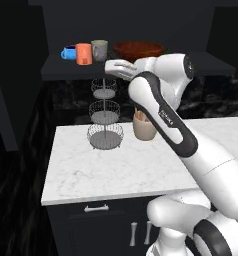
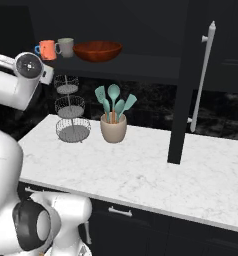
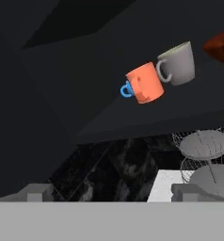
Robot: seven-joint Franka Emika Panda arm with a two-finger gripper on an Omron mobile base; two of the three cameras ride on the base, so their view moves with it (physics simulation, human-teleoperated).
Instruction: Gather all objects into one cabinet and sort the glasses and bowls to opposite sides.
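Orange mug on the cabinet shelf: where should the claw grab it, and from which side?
Probably pinch the orange mug across its rim and wall from the open front of the shelf. It stands upright, tight between the blue cup and the grey cup, so a side approach looks blocked. The claw sits open, below and in front.

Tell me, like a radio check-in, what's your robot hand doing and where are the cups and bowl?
Gripper open, empty, below the shelf. Blue cup, orange mug, grey cup lined up on cabinet shelf; bowl beside them. Wire stand just below.
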